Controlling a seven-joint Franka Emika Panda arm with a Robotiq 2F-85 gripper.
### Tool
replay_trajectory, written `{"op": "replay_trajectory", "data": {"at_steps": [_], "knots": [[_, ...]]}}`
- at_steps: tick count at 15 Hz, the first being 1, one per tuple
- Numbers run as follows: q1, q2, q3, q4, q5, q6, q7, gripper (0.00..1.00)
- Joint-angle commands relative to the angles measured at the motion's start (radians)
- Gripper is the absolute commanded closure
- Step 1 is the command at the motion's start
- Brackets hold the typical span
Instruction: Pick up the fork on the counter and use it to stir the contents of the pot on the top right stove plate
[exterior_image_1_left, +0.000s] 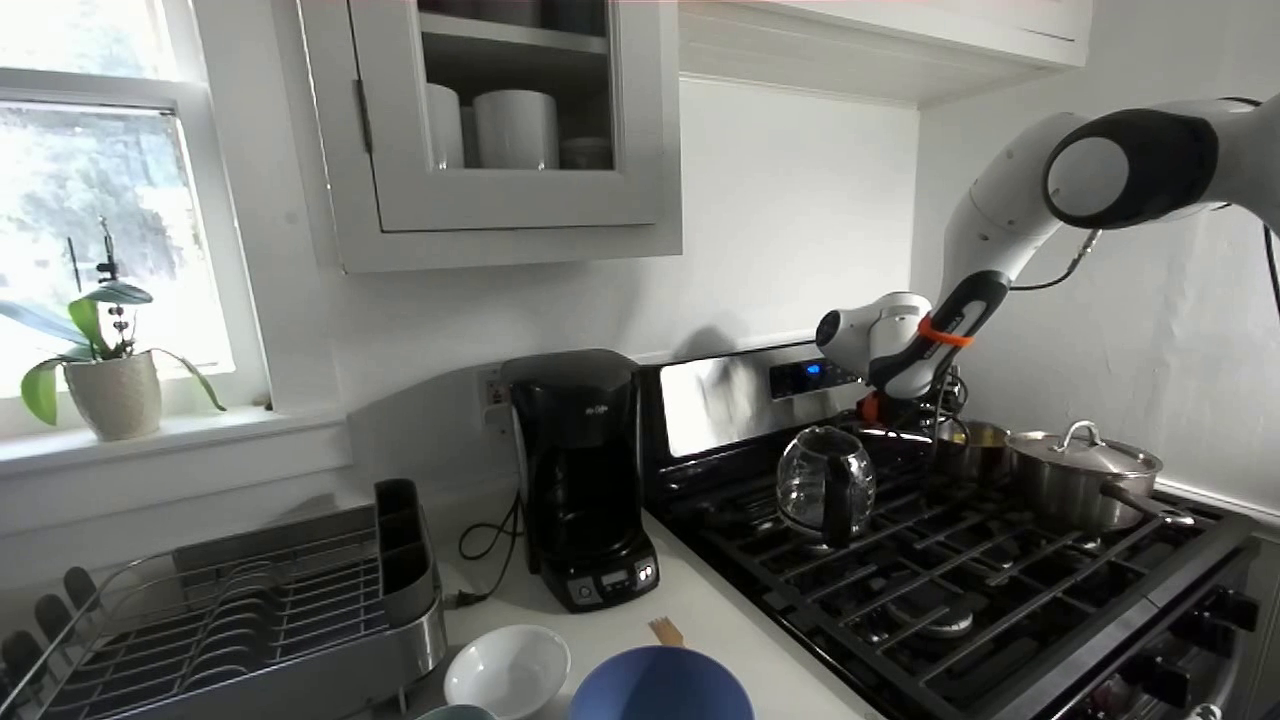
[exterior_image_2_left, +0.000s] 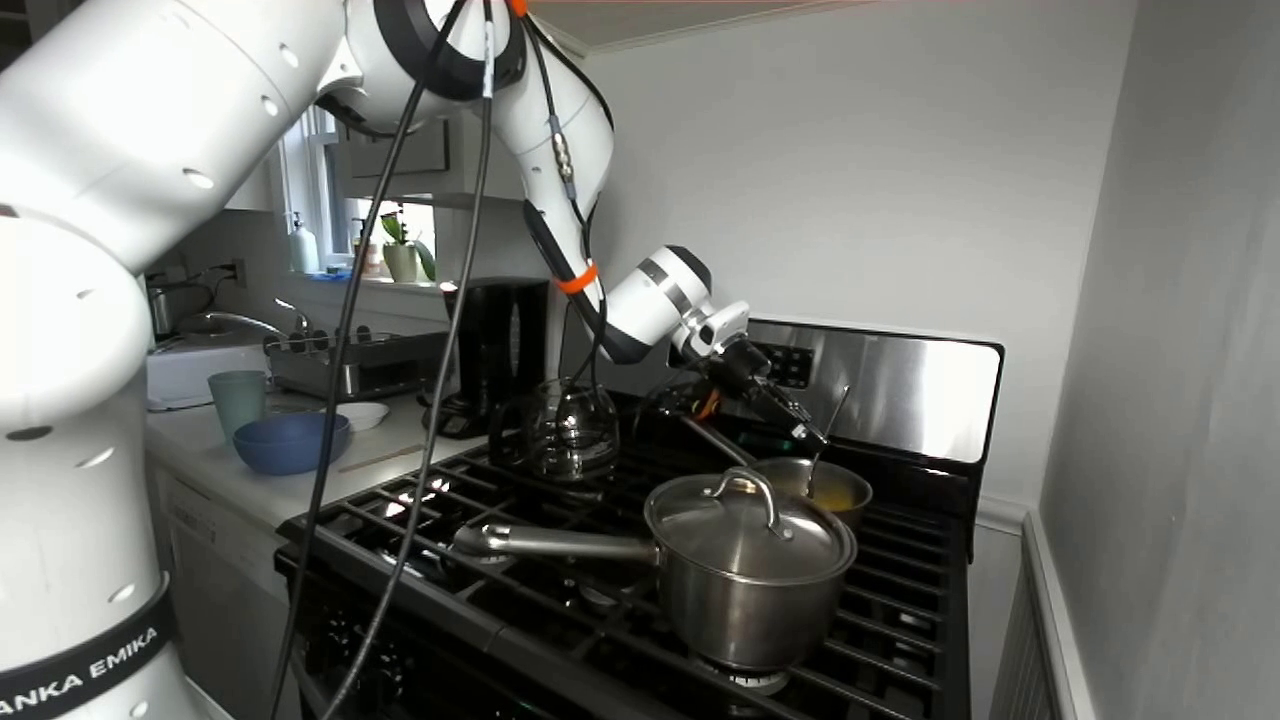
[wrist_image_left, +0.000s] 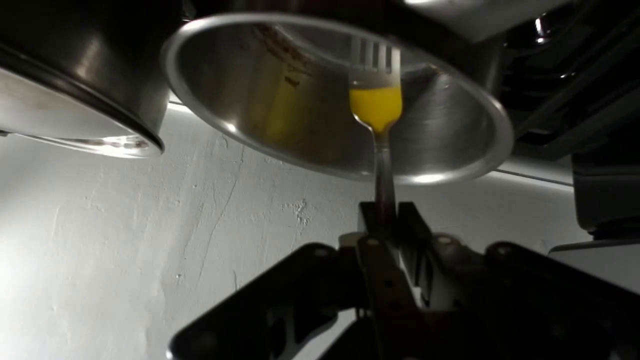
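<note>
The open steel pot (exterior_image_2_left: 858, 508) stands at the back of the range, with yellow contents low inside; it also shows in the wrist view (wrist_image_left: 320, 125) and, partly hidden, in an exterior view (exterior_image_1_left: 975, 458). My gripper (exterior_image_2_left: 818, 436), also in the wrist view (wrist_image_left: 385, 212), is shut on the handle of the metal fork (wrist_image_left: 382, 150). The fork (exterior_image_2_left: 812, 475) points down into the pot with its tines below the rim. Its head shows a yellow patch. I cannot tell whether the tines touch the bottom. The stove plate under the pot is hidden. The pale counter (exterior_image_1_left: 740, 640) lies beside the range.
A lidded steel pot (exterior_image_2_left: 750, 600) stands close beside the open pot. A glass carafe (exterior_image_1_left: 800, 480) stands on the grates (exterior_image_1_left: 930, 570). A coffee maker (exterior_image_1_left: 580, 480), blue bowl (exterior_image_1_left: 660, 690), white bowl (exterior_image_1_left: 508, 670) and wooden utensil (exterior_image_1_left: 666, 632) are on the counter. The range's back panel (exterior_image_2_left: 900, 390) rises behind.
</note>
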Motion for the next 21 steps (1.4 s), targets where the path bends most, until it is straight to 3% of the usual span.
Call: {"op": "replay_trajectory", "data": {"at_steps": [1, 10, 14, 19, 21], "knots": [[-0.020, -0.059, 0.010, -0.057, 0.014, 0.074, 0.048, 0.97], [-0.008, -0.093, -0.029, -0.054, -0.022, 0.034, 0.210, 0.97], [-0.016, -0.147, -0.024, -0.093, -0.017, -0.009, 0.158, 0.97], [-0.041, -0.291, -0.005, -0.202, 0.003, 0.058, 0.099, 0.97], [-0.056, -0.362, 0.006, -0.260, 0.025, 0.141, 0.073, 0.97]]}}
